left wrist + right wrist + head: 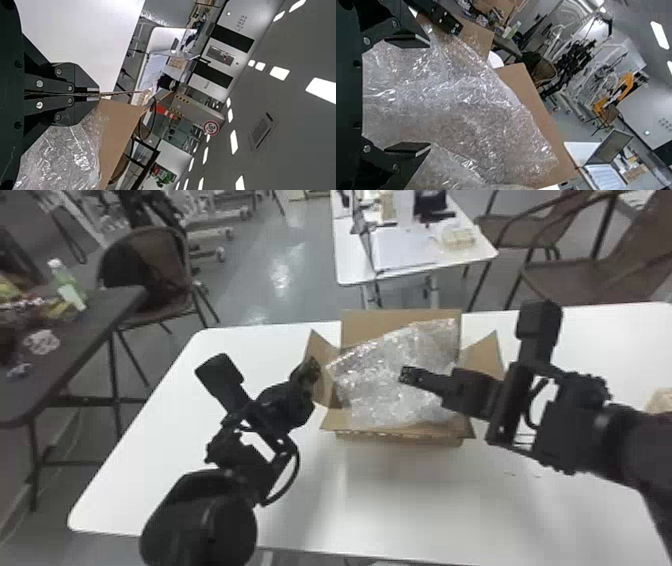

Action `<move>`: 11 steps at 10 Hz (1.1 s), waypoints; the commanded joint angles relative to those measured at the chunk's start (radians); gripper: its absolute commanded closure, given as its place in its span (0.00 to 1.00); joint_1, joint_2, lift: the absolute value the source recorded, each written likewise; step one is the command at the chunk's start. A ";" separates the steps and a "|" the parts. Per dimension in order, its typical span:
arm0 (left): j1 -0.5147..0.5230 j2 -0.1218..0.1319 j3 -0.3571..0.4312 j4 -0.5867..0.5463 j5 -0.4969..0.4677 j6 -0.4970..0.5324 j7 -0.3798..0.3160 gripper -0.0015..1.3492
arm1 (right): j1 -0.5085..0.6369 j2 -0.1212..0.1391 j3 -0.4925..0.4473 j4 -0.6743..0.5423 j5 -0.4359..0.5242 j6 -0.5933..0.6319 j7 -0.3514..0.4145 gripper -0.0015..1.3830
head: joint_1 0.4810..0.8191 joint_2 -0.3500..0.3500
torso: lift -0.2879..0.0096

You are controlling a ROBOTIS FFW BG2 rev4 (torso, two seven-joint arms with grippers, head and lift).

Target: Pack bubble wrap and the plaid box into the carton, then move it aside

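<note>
The white, round-cornered table [395, 500] carries an open cardboard carton [375, 322] and, at the head view's right edge, a partly visible tan object [661, 402].

A lab or workshop — worktable [375, 500], laptop [609, 149], wheeled frames [205, 254].

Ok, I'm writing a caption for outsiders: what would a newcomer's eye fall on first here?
Probably the crumpled, shiny bubble wrap mounded in the open carton on the white table. Next, perhaps, the black grippers: the left gripper pinches the carton's left flap, while the right gripper is open at the wrap.
</note>
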 commanded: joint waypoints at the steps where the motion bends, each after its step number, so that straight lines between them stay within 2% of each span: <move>1: 0.001 0.000 0.000 0.001 0.005 0.000 0.000 0.89 | -0.001 0.001 0.005 -0.024 0.058 -0.054 0.062 0.08 | 0.51 0.88 | 0.41; 2: 0.001 0.001 0.000 0.003 0.009 0.000 0.000 0.89 | -0.001 0.001 0.005 -0.035 0.075 -0.097 0.114 0.08 | 0.47 0.88 | 0.41; 3: 0.001 0.000 0.000 0.003 0.011 0.000 0.000 0.89 | 0.008 0.001 0.003 -0.070 0.181 -0.169 0.199 0.08 | 0.46 0.88 | 0.41; 4: 0.003 0.000 0.002 0.003 0.012 0.000 0.000 0.89 | 0.025 -0.015 0.003 -0.115 0.356 -0.281 0.314 0.08 | 0.40 0.88 | 0.41; 5: 0.006 0.000 0.005 0.003 0.014 0.000 0.000 0.89 | 0.068 -0.038 -0.007 -0.149 0.464 -0.403 0.374 0.08 | 0.35 0.86 | 0.41; 6: 0.011 0.001 0.009 0.001 0.020 0.000 0.000 0.89 | 0.132 -0.049 -0.046 -0.196 0.529 -0.431 0.380 0.09 | 0.30 0.82 | 0.41; 7: 0.017 0.000 0.013 0.000 0.025 -0.002 0.000 0.89 | 0.220 -0.049 -0.087 -0.268 0.652 -0.491 0.383 0.09 | 0.31 0.78 | 0.41; 8: 0.023 0.000 0.017 -0.002 0.028 -0.005 0.000 0.89 | 0.309 -0.038 -0.135 -0.346 0.762 -0.500 0.381 0.09 | 0.33 0.75 | 0.41; 9: 0.029 0.000 0.020 -0.002 0.034 -0.009 -0.003 0.89 | 0.393 -0.015 -0.188 -0.402 0.830 -0.500 0.380 0.09 | 0.38 0.70 | 0.41; 10: 0.037 0.001 0.025 -0.003 0.042 -0.015 -0.003 0.89 | 0.468 0.001 -0.242 -0.452 0.866 -0.497 0.378 0.09 | 0.44 0.65 | 0.41; 11: 0.043 0.001 0.026 -0.003 0.045 -0.017 -0.003 0.89 | 0.526 0.001 -0.291 -0.494 0.889 -0.483 0.372 0.09 | 0.47 0.62 | 0.41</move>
